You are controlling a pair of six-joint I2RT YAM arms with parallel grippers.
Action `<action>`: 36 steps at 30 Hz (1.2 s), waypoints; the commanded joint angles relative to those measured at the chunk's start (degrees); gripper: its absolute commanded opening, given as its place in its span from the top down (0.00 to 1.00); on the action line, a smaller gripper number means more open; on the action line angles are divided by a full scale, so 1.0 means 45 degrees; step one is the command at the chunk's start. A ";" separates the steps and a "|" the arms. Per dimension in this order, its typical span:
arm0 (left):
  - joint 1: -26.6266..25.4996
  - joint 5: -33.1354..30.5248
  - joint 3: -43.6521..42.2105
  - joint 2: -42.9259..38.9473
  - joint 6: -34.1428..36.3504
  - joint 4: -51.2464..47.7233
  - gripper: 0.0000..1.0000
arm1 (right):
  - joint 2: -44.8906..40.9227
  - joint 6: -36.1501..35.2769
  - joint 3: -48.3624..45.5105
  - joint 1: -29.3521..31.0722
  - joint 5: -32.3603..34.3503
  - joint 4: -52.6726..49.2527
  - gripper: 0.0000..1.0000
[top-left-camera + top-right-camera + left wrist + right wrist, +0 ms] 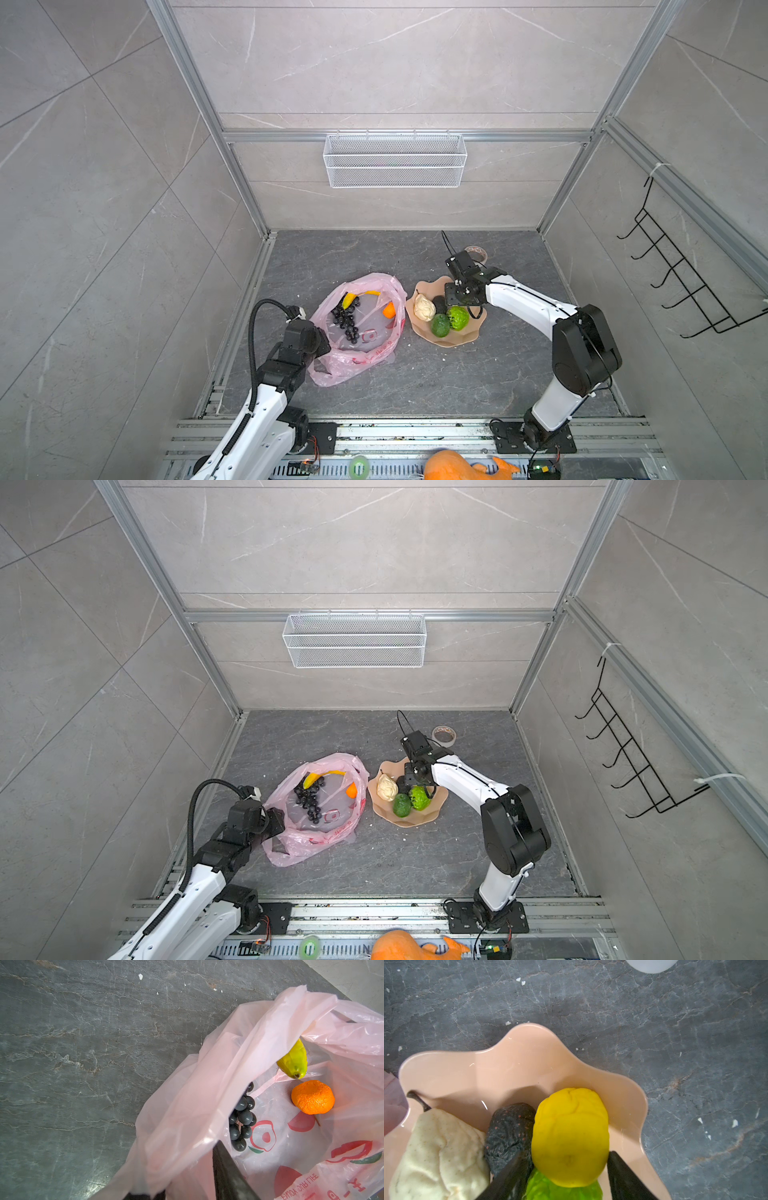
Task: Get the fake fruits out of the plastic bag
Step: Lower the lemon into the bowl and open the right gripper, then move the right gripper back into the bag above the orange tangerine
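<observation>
Left claw [182, 1169] clamped on plastic bag [197, 1084] rim. Right claw [570, 1155] straddles lemon [571, 1132] over plate [519, 1059], 3 o'clock of bag; can't tell if gripping.

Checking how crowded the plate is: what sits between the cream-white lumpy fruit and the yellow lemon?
The dark avocado lies between the cream-white lumpy fruit and the lemon, close against both. The right wrist view shows it.

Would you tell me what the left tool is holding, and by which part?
The thin translucent pink plastic bag, pinched by its open rim.
</observation>
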 commanded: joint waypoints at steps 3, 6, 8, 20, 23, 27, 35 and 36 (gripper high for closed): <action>0.0006 -0.0038 0.0088 -0.0024 0.0216 0.0286 0.62 | -0.0549 0.0134 0.0102 0.0122 -0.0007 -0.0316 0.34; 0.0009 -0.0027 0.0086 -0.0018 0.0216 0.0281 0.62 | -0.0684 0.0421 0.0365 0.0268 0.0540 -0.1053 0.34; 0.0008 -0.0038 0.0087 -0.0018 0.0224 0.0281 0.62 | -0.0863 0.0599 0.1145 0.1022 0.1797 -0.2397 0.34; 0.0007 0.0032 0.0072 -0.0028 0.0234 0.0320 0.62 | -0.1393 0.1217 0.2601 0.5405 0.1533 -0.1895 0.34; 0.0016 0.0066 0.0049 -0.0130 0.0257 0.0320 0.62 | -0.0564 0.1632 0.3087 0.6153 0.0590 -0.1070 0.34; 0.0013 0.0119 -0.0017 -0.0251 0.0267 0.0339 0.62 | 0.1205 0.1928 0.4447 0.7077 -0.0322 -0.0499 0.34; -0.0005 0.0179 -0.0065 -0.0402 0.0283 0.0339 0.63 | 0.3709 0.3155 0.6641 0.7496 -0.1142 -0.0134 0.34; -0.0015 0.0190 -0.0054 -0.0405 0.0293 0.0339 0.63 | 0.3889 0.3230 0.6796 0.7498 -0.0957 -0.0199 0.34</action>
